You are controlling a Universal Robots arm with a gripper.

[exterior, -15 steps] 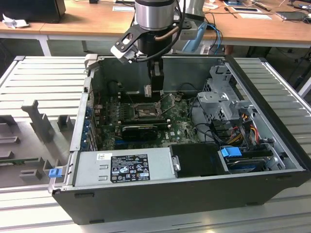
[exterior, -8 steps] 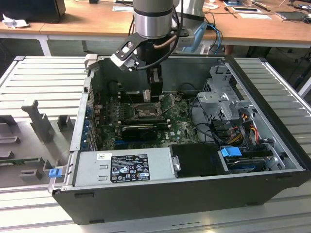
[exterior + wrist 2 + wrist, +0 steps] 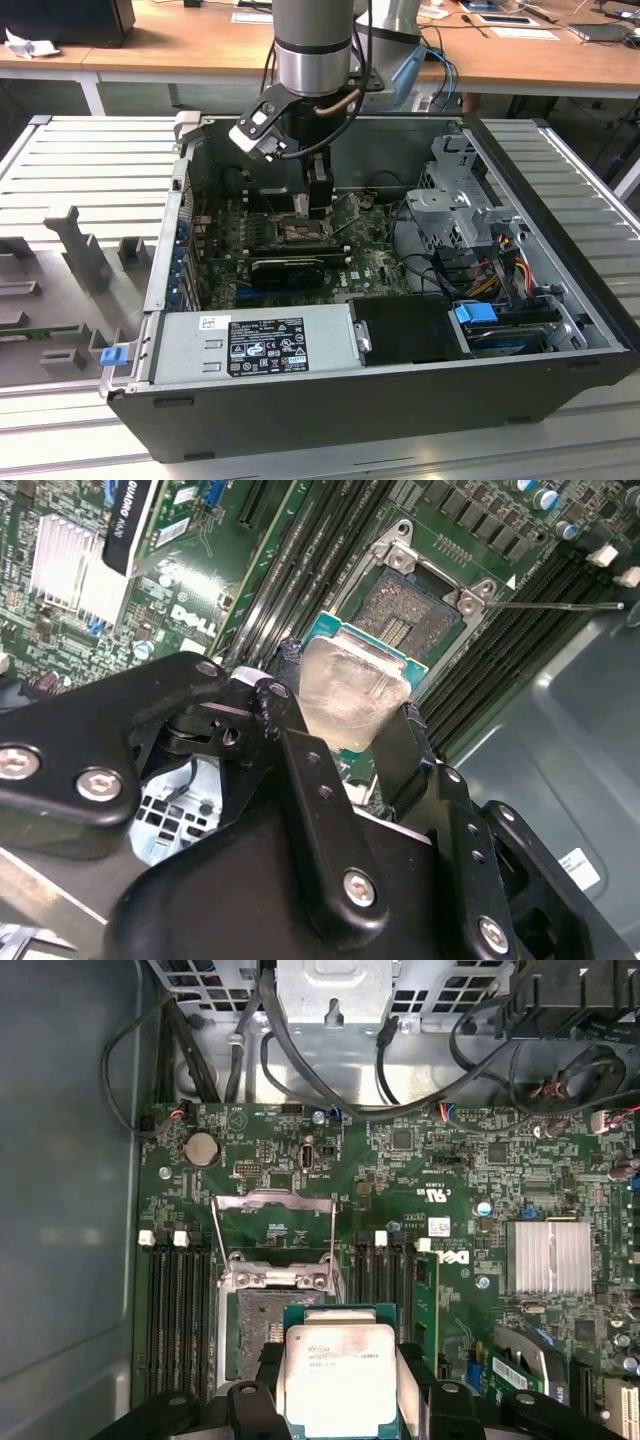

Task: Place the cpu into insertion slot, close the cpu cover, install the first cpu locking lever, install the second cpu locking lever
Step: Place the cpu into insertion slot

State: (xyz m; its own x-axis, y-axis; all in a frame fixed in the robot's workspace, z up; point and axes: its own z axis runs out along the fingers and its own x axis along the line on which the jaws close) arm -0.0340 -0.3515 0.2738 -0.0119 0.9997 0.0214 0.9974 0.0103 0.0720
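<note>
My gripper [image 3: 348,742] is shut on the cpu [image 3: 350,685], a small square chip with a pale silvery top and green edge, one black finger on each side. In both wrist views the cpu [image 3: 338,1375] hangs a little above the insertion slot [image 3: 255,1335] and partly overlaps it. The slot's dark centre [image 3: 410,615] lies bare. The cpu cover [image 3: 275,1225], a thin silver frame, is swung open at the far side of the slot. A thin wire lever [image 3: 560,606] sticks out beside the slot. In the exterior view the gripper [image 3: 318,205] reaches down into the open computer case over the green board.
Long black memory slots [image 3: 180,1300] flank the socket on both sides. A black card [image 3: 285,268] lies just in front of the socket, a grey power supply [image 3: 250,345] nearer the camera. A metal drive cage [image 3: 455,210] with cables stands at the exterior view's right. A finned heatsink [image 3: 548,1257] sits on the board.
</note>
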